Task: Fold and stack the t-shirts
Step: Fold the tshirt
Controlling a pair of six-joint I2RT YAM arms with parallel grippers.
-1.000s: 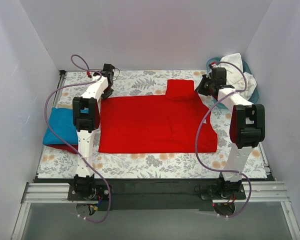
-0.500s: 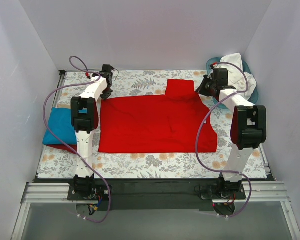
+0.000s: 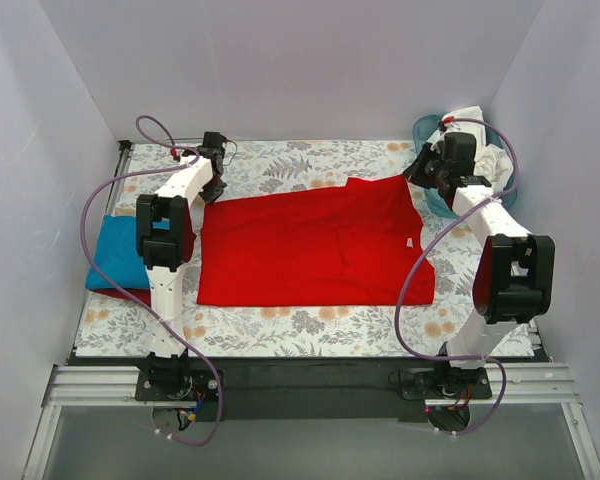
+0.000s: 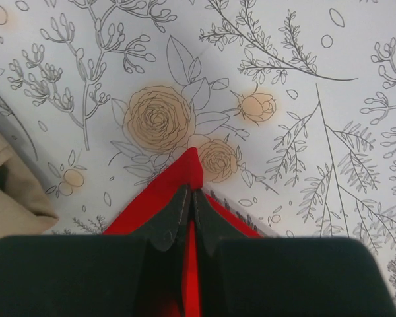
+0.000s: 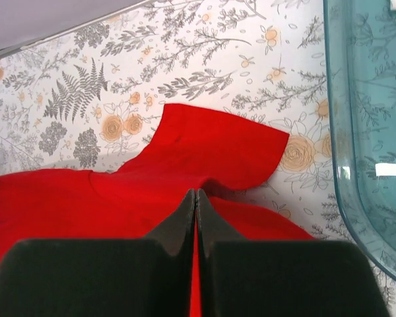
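1. Red shirt (image 3: 310, 245): lies spread, with its far right corner held up, in the middle of the tabletop (image 3: 280, 165), which carries a floral print. 1 sleeve is at the far right corner, beside the basket (image 5: 356, 132).

2. Left hand (image 4: 191, 193): positioned at the far left corner of the red shirt. The fingers are pressed together, with a red cloth corner pinched between them. The tip of that corner projects past the fingertips and rests on the floral print. A beige object (image 4: 13, 191) lies at the left edge of the left wrist view; its kind cannot be determined.

3. Right hand (image 5: 195, 195): positioned at the far right corner of the red shirt, near the basket. The fingers are pressed together on red cloth just below the sleeve.

4. Blue shirt (image 3: 115, 255): lies folded at the left edge of the tabletop, beside the left arm and apart from the red shirt. A red edge shows under its near side.

5. White shirts (image 3: 480, 140): lie heaped in the teal basket at the far right corner of the tabletop, behind the right arm.
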